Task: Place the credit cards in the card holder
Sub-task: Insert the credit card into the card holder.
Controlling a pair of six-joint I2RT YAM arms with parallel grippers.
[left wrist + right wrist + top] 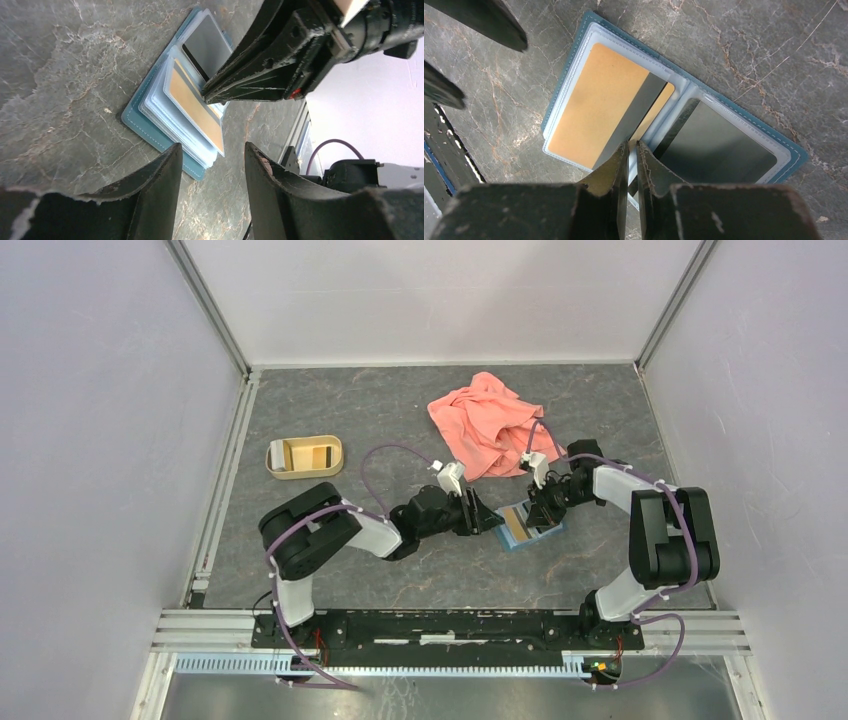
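The teal card holder (530, 537) lies open on the table between both grippers, its clear sleeves facing up (788, 150) (145, 127). An orange-gold credit card (596, 105) (192, 102) with a dark stripe lies over the left sleeves. A second card (658, 107), a grey one, lies in the right sleeve. My right gripper (633, 144) (543, 508) is shut to a thin slit, its tips resting at the card's striped edge by the holder's fold. My left gripper (212, 147) (487, 512) stands open and holds nothing, just off the holder's left edge.
A salmon-pink cloth (485, 420) lies crumpled behind the holder. A tan oval tray (275, 455) sits at the far left. A metal rail (225, 470) runs along the left wall, and white walls enclose the table.
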